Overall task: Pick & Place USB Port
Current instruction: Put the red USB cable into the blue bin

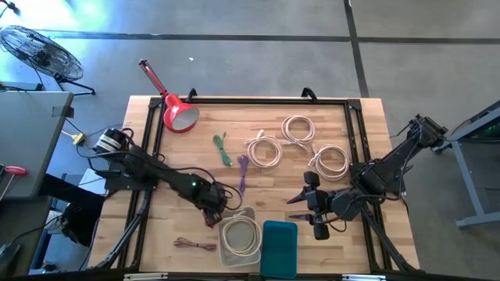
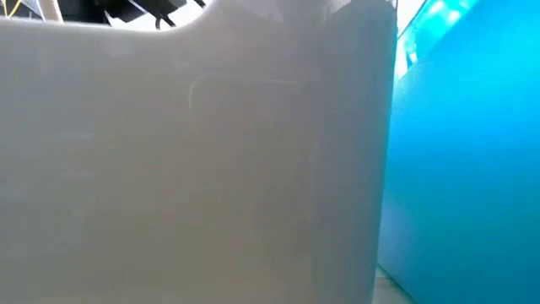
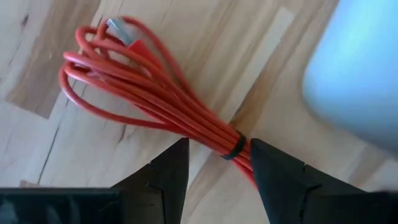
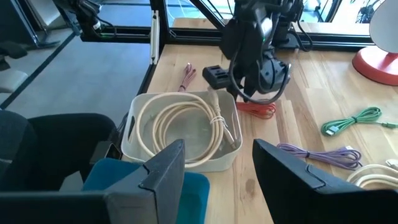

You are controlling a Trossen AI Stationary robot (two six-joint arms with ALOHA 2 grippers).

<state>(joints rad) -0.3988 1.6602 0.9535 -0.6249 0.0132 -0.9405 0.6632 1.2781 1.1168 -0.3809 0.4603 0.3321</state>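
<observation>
A red USB cable bundle [image 3: 143,87], tied with a black band [image 3: 233,148], lies flat on the wooden table beside the white bin [image 1: 240,239]. My left gripper [image 3: 219,144] is open and low over it, one finger on either side of the banded end; it also shows in the right wrist view as the left gripper [image 4: 255,93] above the red cable [image 4: 256,109]. My right gripper [image 1: 295,208] is open and waits right of the bin, touching nothing. A cream coiled cable [image 4: 180,124] lies in the bin.
A teal container [image 1: 280,248] stands right of the white bin; both fill the low view. A thin brown-red cable [image 1: 195,244] lies near the front edge. Green [image 1: 223,148] and purple [image 1: 243,172] cables, three cream coils [image 1: 266,148] and a red lamp [image 1: 178,115] lie farther back.
</observation>
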